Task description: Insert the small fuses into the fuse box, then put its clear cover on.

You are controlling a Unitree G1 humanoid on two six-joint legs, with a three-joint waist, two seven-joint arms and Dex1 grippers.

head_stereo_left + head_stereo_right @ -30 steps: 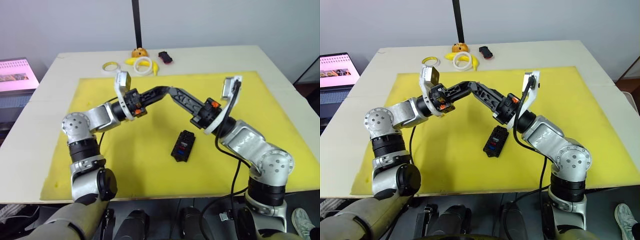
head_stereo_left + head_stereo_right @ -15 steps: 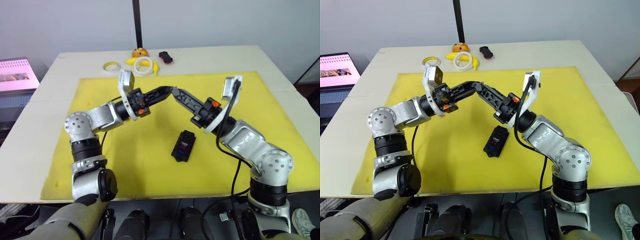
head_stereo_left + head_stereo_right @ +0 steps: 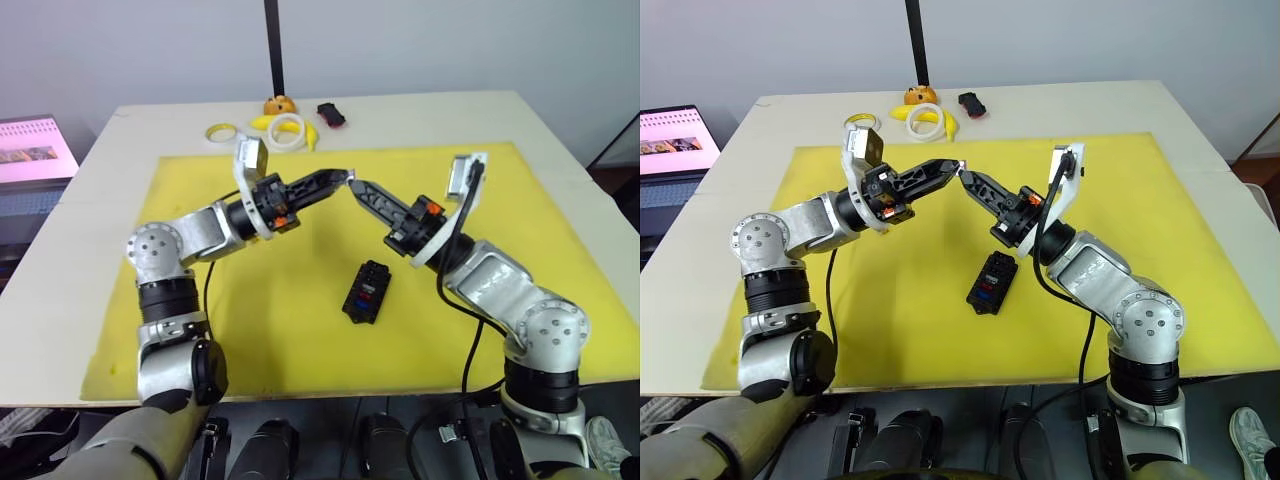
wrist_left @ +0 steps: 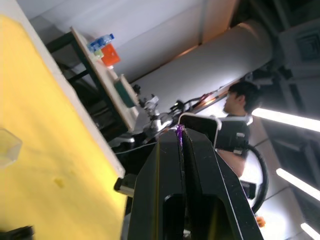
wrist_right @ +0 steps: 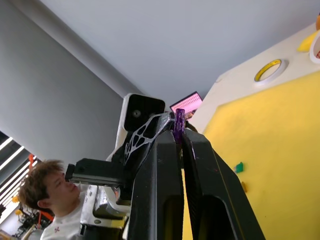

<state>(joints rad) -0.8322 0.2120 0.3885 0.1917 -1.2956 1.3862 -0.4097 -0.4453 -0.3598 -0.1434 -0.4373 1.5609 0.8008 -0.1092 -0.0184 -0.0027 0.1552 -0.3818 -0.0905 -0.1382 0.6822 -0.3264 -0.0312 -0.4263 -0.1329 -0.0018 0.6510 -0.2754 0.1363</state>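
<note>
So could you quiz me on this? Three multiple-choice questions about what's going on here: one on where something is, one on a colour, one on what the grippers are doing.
1. Where is the fuse box?
A. On the yellow mat, below the right arm
B. On the bare table at the far edge
C. In the left gripper

2. What colour is the small fuse at the fingertips?
A. Green
B. Purple
C. Orange

3. How are the two grippers placed?
A. Both lying flat on the mat
B. Raised, tips meeting above the mat
C. Far apart at opposite table edges

Answers:
1. A: the fuse box lies on the yellow mat.
2. B: the small fuse pinched at the tips is purple.
3. B: the left gripper and right gripper meet tip to tip in the air.
</note>
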